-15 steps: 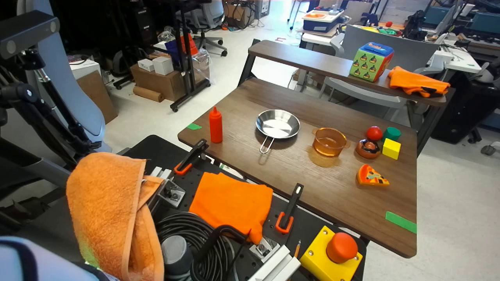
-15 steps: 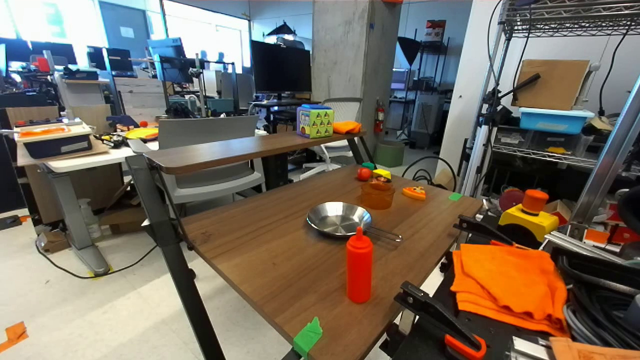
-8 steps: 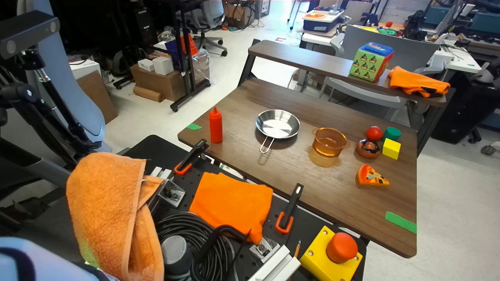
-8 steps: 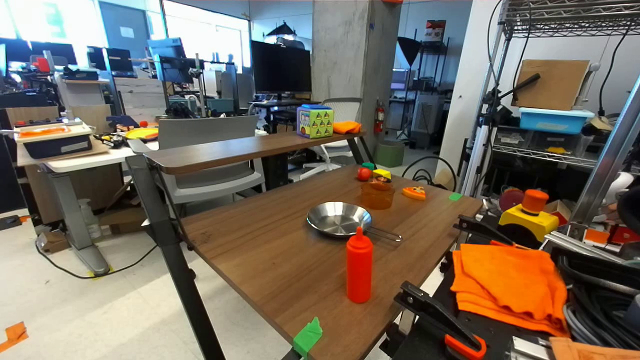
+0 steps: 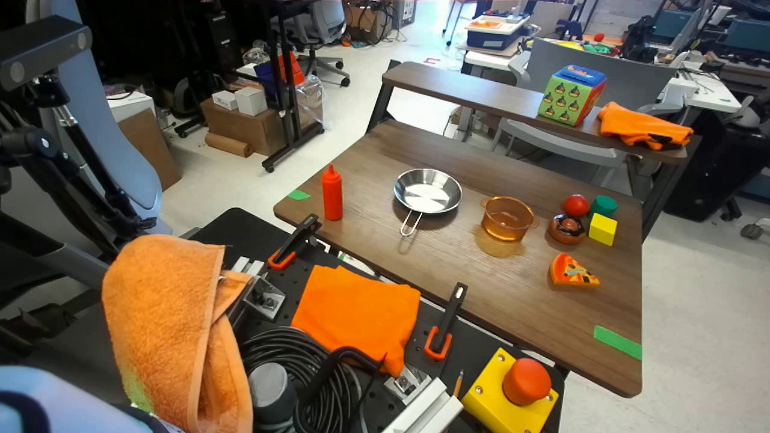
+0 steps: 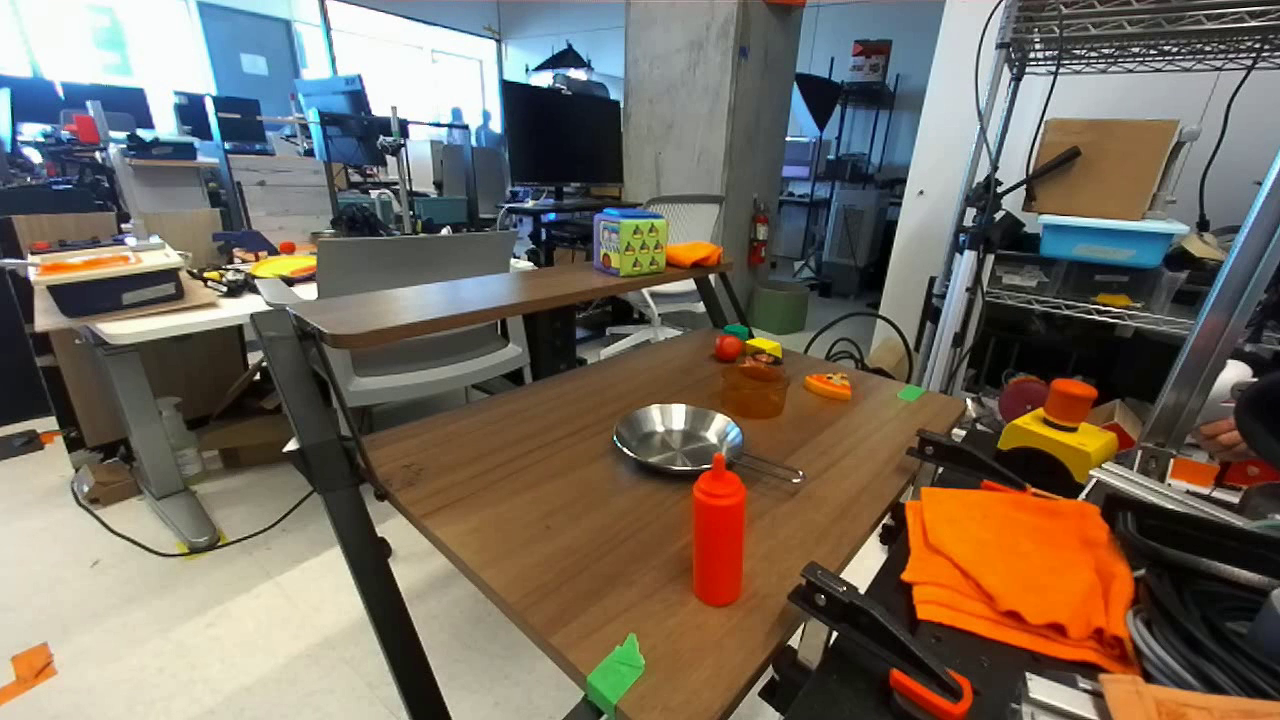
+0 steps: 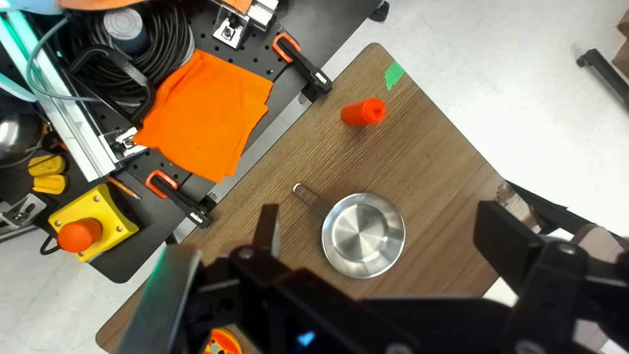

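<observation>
My gripper (image 7: 378, 216) is open and empty in the wrist view, its dark fingers (image 7: 508, 241) wide apart, high above the table. The steel pan (image 7: 362, 236) with a wire handle shows between the fingers, well below them. It stands on the brown table in both exterior views (image 5: 428, 191) (image 6: 678, 438). A red squeeze bottle (image 7: 361, 112) stands upright near the table's corner. An amber pot (image 5: 507, 220), a tomato (image 5: 576, 205), a green cylinder (image 5: 603, 206), a yellow block (image 5: 603, 229), a brown ring-shaped thing (image 5: 566, 229) and a pizza slice (image 5: 572, 270) stand farther along. The gripper is outside both exterior views.
A raised shelf (image 5: 463, 87) runs along the table's far side, with a colourful box (image 5: 571, 96) and an orange cloth (image 5: 643, 125). Black clamps (image 5: 446, 319), a folded orange cloth (image 5: 358, 316), coiled cable and a yellow box with a red button (image 5: 511, 391) are on the black bench.
Nothing on the table has moved. In an exterior view, a white rounded thing and a person's hand have come into sight at the right edge.
</observation>
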